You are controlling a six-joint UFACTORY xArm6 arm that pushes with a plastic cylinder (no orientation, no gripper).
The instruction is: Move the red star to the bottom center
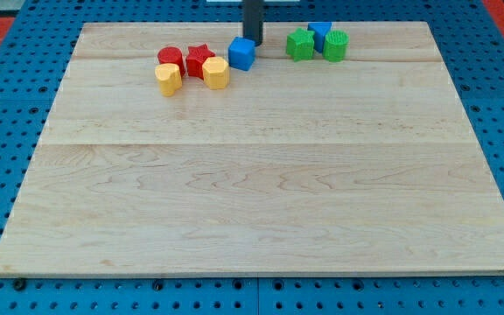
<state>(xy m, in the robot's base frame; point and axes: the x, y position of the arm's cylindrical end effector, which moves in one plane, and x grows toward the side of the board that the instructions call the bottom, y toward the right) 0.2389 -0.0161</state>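
Observation:
The red star lies near the view's top, left of centre, on the wooden board. A red round block touches its left side. A yellow block sits against its lower right and another yellow block lies below the red round one. A blue cube sits just right of the star. My tip stands at the top edge, just above and right of the blue cube, about 60 px right of the star.
A green star-like block, a blue block and a green round block cluster at the top right of centre. The board lies on a blue perforated surface.

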